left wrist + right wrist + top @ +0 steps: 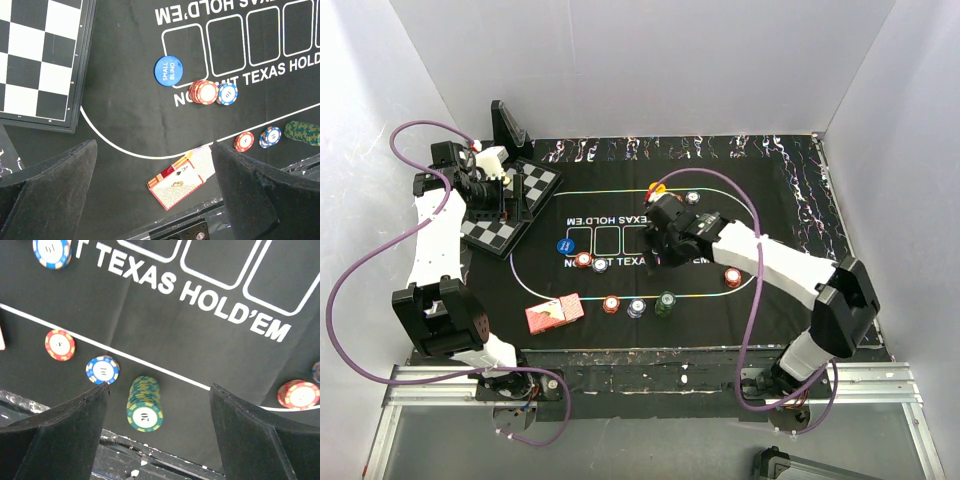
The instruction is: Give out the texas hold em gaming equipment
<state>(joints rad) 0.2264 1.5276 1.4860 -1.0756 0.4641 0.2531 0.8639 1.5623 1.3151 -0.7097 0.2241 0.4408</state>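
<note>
A red-patterned playing card box (553,313) lies near the mat's front left, its ace-of-spades face showing in the left wrist view (175,182). A green chip stack (145,405) stands on the mat, beside a blue-white chip (102,370) and a red chip (60,345). The blue small-blind disc (167,69) sits by a red chip stack (202,91) and another blue-white chip (227,93). A yellow disc (655,188) lies at the far oval edge. My left gripper (154,150) hangs open high over the mat's left side. My right gripper (159,387) is open above the mat, touching nothing.
A black-and-white chessboard (35,60) lies left of the printed black mat (760,200). Another red chip (732,278) rests at the right of the oval. The metal table rail (650,378) runs along the near edge. White walls enclose three sides.
</note>
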